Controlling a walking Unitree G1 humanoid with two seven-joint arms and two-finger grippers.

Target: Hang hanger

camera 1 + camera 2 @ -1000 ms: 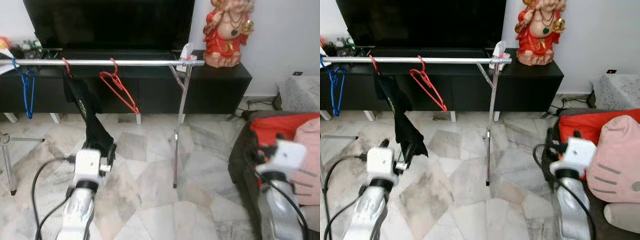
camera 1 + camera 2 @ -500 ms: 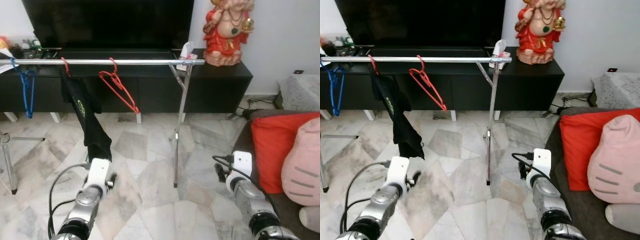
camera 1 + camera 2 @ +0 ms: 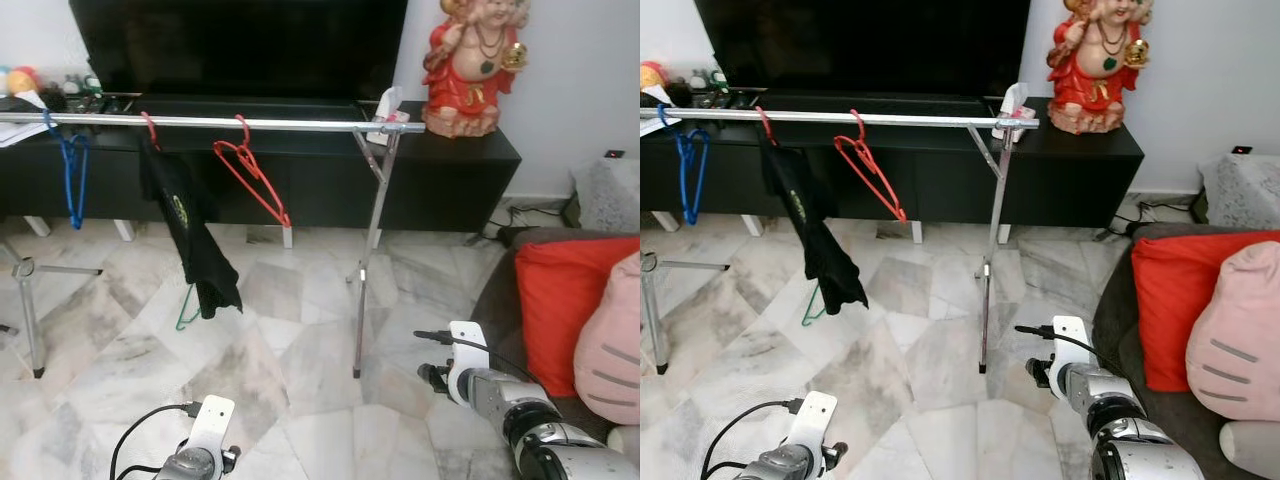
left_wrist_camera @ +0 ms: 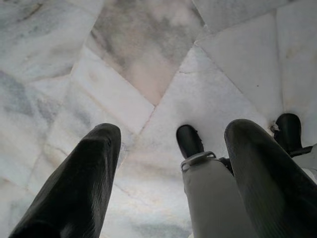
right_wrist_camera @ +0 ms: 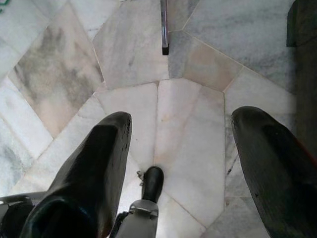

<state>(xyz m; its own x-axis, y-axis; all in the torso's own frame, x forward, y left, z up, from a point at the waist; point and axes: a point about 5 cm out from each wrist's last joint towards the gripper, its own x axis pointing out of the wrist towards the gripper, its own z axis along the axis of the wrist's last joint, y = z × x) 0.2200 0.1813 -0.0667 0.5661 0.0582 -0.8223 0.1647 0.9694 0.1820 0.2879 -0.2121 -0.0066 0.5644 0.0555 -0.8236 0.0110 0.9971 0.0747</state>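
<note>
Along the silver rail [image 3: 230,123], a red hanger [image 3: 252,178] carrying nothing, a blue hanger [image 3: 72,172] and a black garment [image 3: 190,232] are hanging, but a green hanger is not yet on the rail. Both arms are hanging low: the left gripper [image 4: 168,163] and right gripper [image 5: 178,148] are spreading wide, gripping nothing, pointing at the marble floor [image 3: 290,350].
</note>
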